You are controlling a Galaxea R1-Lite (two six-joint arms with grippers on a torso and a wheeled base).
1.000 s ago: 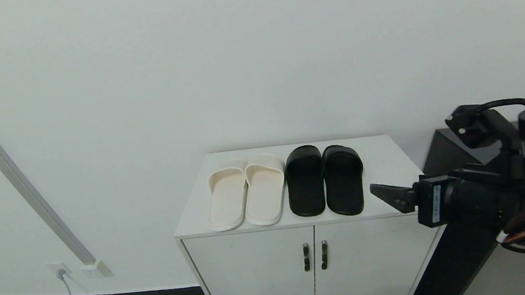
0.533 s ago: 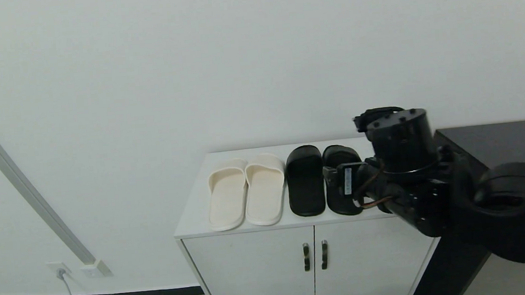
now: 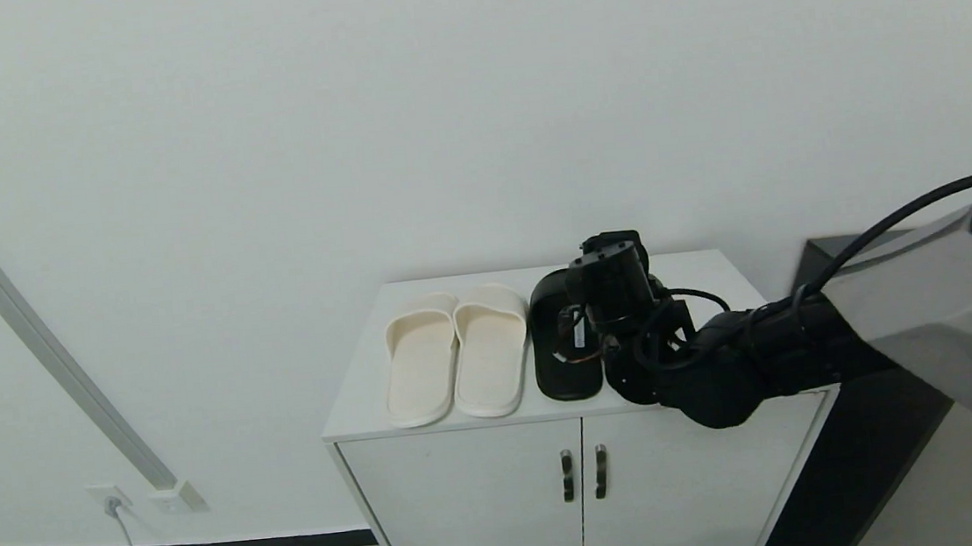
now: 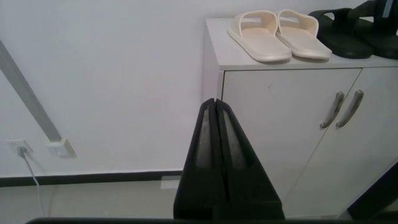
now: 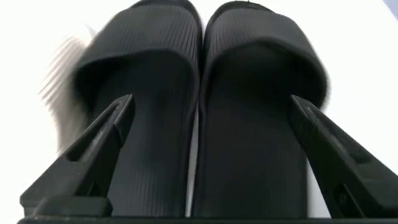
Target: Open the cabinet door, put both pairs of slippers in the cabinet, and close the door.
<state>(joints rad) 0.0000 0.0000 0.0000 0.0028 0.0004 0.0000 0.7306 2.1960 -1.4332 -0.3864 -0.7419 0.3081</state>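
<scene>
At centre right of head view, noted right gripper (image 5: 211,99) spread wide over black slippers (image 3: 564,376) atop shut cabinet (image 3: 469,485), wrist label (image 3: 577,332) illegible; noted left gripper (image 4: 215,102) clenched, empty.

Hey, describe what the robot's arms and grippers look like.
The right arm is black with rounded joints, a grey upper housing, a black cable, coppery wires and a small white label. Both the left gripper and right gripper have black, tapered wedge-shaped fingers.
</scene>
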